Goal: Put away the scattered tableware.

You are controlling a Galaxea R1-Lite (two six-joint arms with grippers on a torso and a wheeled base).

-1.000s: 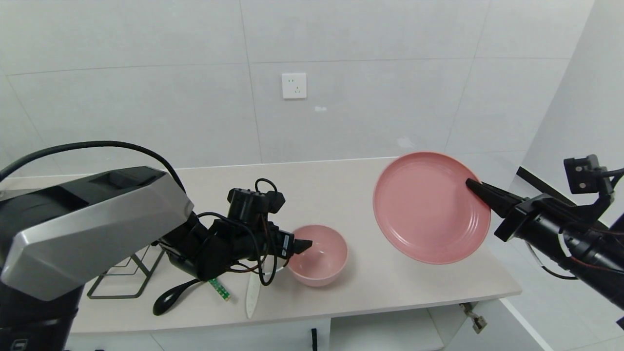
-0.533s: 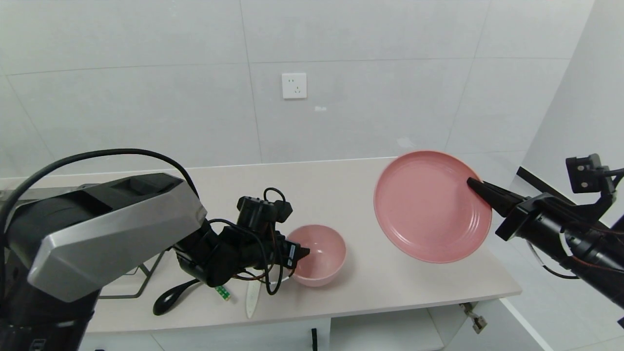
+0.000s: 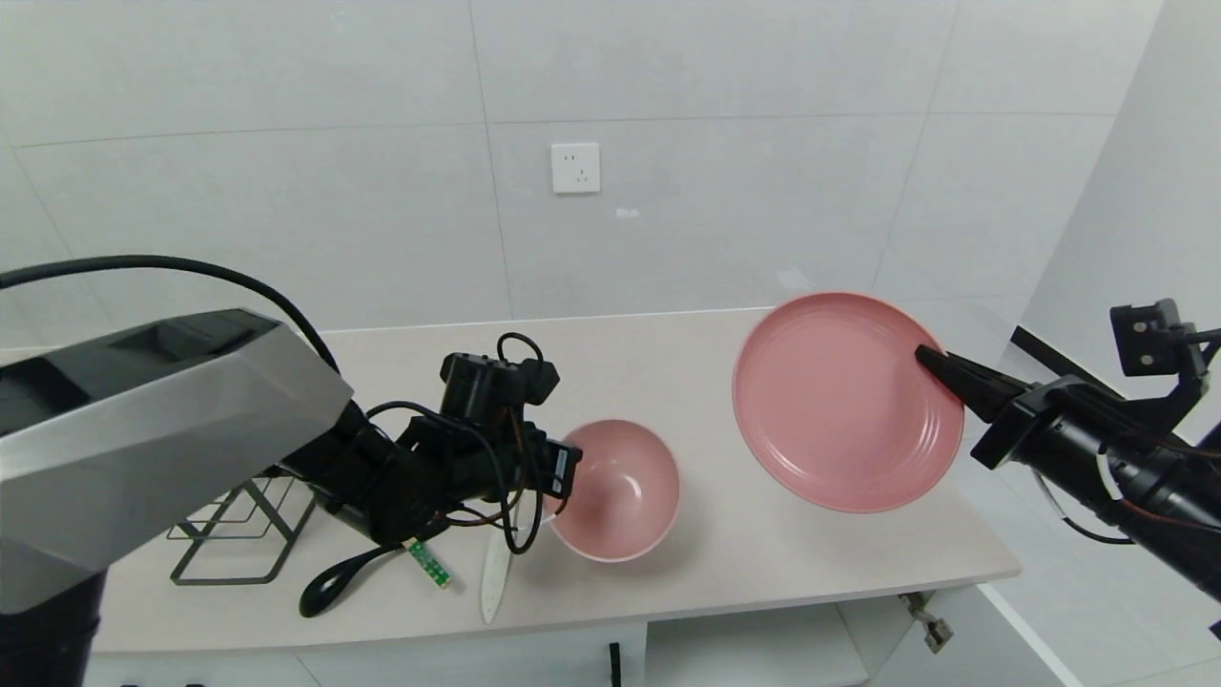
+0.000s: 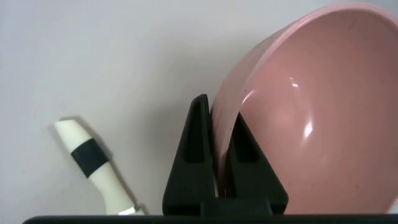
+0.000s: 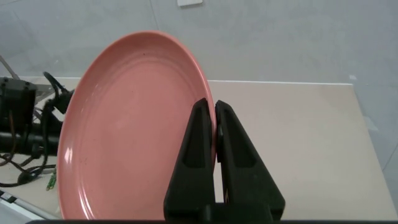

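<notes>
The pink bowl is pinched at its rim by the left claw and tilted over the counter, seemingly for carrying away. The pink plate is clamped by its edge in the right claw, raised over the counter's right end.

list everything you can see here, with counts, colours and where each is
round plastic bowl: 1, pink, tilted at the counter's front middle, gripped by its rim
round ridged plate: 1, pink, held tilted above the counter's right end
knife with a banded handle: 1, white, front edge, left of the bowl
long-handled spoon: 1, black, front edge, left of the knife
small flat strip: 1, green, between spoon and knife
wire rack: 1, black, left end of the counter
wall socket: 1, white, on the tiled wall
counter: 1, beige
left jaws: black, shut on the bowl's rim
right jaws: black, shut on the plate's rim
</notes>
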